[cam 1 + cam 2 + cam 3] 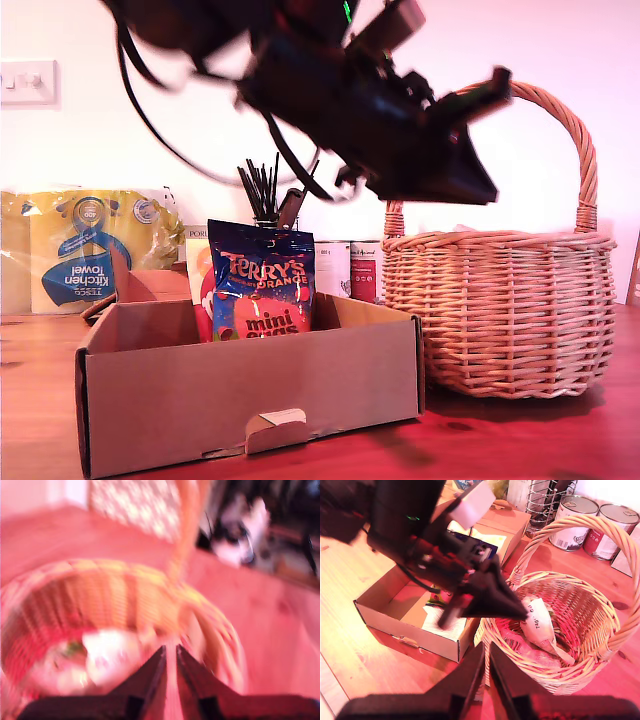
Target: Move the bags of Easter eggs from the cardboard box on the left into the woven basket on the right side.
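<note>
Above the woven basket (500, 305) at the exterior view's right: my first gripper (170, 662), blurred, jaws nearly together with a thin gap, nothing between them. Inside the basket, a white pouch (538, 625) with other wrappers too blurred to name. Higher up: my second gripper (486, 662), jaws likewise almost closed and empty. Upright in the cardboard box (250, 390) at the exterior view's left: a dark blue Terry's Orange bag (262, 280), a red-and-orange bag (204, 290) just behind.
</note>
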`<control>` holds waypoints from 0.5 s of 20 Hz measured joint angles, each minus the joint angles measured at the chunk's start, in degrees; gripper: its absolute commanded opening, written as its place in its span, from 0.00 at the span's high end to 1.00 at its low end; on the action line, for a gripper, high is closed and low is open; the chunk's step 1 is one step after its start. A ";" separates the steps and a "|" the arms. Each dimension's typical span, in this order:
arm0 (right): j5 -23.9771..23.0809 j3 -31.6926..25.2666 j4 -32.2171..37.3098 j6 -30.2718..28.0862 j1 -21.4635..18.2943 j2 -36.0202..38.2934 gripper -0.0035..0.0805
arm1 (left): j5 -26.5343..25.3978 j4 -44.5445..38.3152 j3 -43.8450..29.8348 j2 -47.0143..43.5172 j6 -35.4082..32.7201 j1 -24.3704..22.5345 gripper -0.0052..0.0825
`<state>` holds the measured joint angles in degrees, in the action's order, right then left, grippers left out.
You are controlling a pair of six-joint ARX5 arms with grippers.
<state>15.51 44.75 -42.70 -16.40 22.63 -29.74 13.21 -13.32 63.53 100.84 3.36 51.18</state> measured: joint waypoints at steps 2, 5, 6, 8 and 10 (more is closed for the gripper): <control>0.00 0.00 0.00 -0.04 0.00 0.00 0.97 | 0.20 7.52 0.07 -5.25 -2.27 -0.48 0.97; 0.00 0.00 0.00 -0.63 0.00 0.00 0.97 | 0.66 16.24 0.15 -12.48 -5.51 -2.27 0.97; 0.22 0.00 0.00 -1.03 0.00 0.00 0.97 | 0.66 16.81 -0.42 -14.49 -6.56 -3.41 0.97; 0.63 0.00 -0.02 -1.33 0.00 0.00 0.97 | 0.61 16.04 -4.50 -18.14 -7.17 -6.40 0.97; 2.51 0.00 -0.11 -1.29 -0.04 0.00 0.97 | 1.25 15.54 -11.21 -21.68 -9.77 -9.66 0.97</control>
<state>18.02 44.75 -42.81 -17.69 22.59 -29.74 14.46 2.22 52.31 79.15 -6.42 41.52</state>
